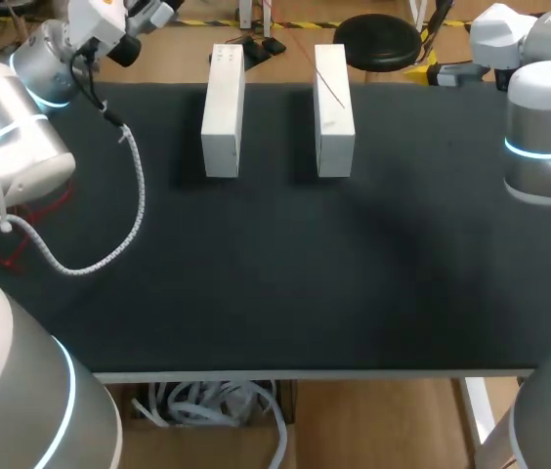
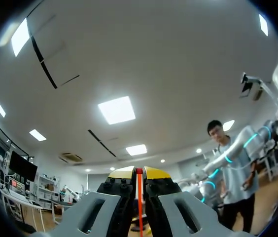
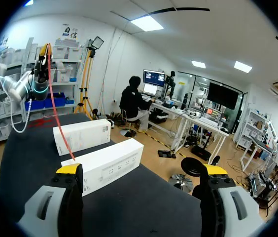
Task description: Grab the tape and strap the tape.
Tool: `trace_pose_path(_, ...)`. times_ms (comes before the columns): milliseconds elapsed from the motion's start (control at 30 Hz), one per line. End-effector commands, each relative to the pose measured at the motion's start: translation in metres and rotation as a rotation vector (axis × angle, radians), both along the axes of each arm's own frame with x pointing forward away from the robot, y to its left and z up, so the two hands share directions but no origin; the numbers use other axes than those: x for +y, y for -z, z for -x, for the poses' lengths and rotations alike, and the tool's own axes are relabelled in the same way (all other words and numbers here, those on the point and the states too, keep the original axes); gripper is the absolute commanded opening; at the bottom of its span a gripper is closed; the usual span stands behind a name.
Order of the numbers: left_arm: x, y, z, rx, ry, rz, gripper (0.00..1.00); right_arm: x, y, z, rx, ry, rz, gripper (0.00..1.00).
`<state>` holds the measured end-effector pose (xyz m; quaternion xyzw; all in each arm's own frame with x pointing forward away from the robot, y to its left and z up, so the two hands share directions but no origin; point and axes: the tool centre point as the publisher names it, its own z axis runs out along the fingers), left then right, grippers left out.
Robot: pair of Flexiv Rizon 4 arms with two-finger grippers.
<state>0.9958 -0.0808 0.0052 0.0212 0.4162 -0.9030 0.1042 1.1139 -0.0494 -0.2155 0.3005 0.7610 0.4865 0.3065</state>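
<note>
The right gripper [image 3: 141, 170] hangs just above the dark tabletop [image 1: 305, 274], its fingers spread wide and empty. Just ahead of it lies a long white box [image 3: 107, 168], and beyond that, parallel and a little apart, a second white box [image 3: 82, 136]. Both have their long axes running away from the robot. Farther off, the left gripper [image 2: 139, 173] is raised above the tabletop's far left corner, its tips pressed together on the thin red tape [image 2: 139, 202]. The tape slants down to the nearer box. The right arm looks closer to that lower end. A white cable [image 1: 139, 205] loops on the left, well clear.
</note>
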Motion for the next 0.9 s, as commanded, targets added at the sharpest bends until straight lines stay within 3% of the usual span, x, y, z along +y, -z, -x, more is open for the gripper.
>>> trace_pose_path(33,0.0001,0.0039,-0.0072,-0.020,0.039,0.008,0.00,0.0000,0.0004,-0.0003,-0.001,0.000,-0.001,1.00)
trace_pose_path(900,-0.0006,0.0031,-0.0034,-0.030,0.068,0.050,0.00,0.0000,0.0004,-0.0003,-0.001,0.000,-0.001,1.00)
